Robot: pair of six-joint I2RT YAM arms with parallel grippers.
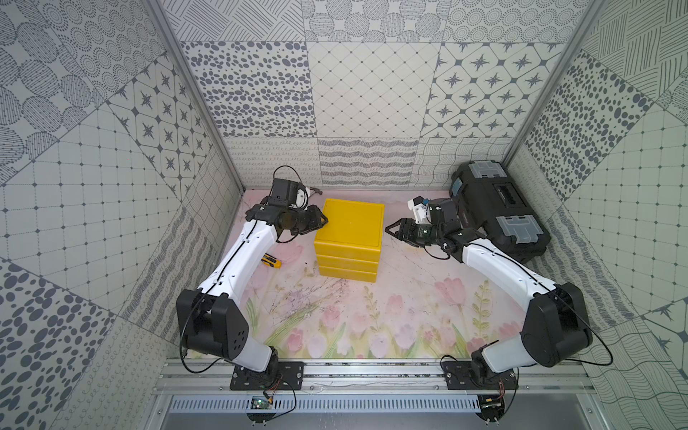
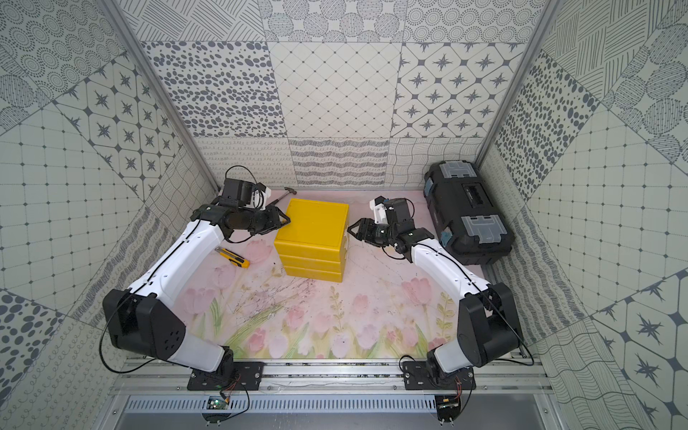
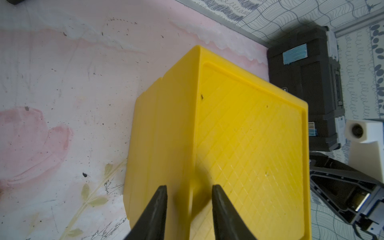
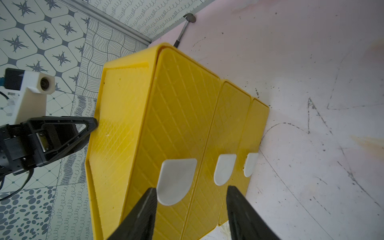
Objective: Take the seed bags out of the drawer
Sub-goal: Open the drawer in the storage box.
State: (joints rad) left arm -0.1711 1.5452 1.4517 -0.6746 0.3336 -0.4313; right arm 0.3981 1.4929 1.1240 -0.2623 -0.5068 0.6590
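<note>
The left arm stretches forward, elbow bent, wrist turned inward; the left gripper (image 1: 324, 220) is open, tips at the top edge of the yellow drawer unit (image 1: 350, 227); its drawers are shut, the seed bags hidden; the right arm mirrors it, the right gripper (image 1: 389, 228) open, jaws either side of the top white handle (image 4: 176, 180).

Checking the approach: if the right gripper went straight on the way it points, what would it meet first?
Most likely the handled front of the yellow drawer unit, about at the seam beside the top drawer's white handle; the right gripper has its open jaws straddling that spot. Depth is unclear.
</note>
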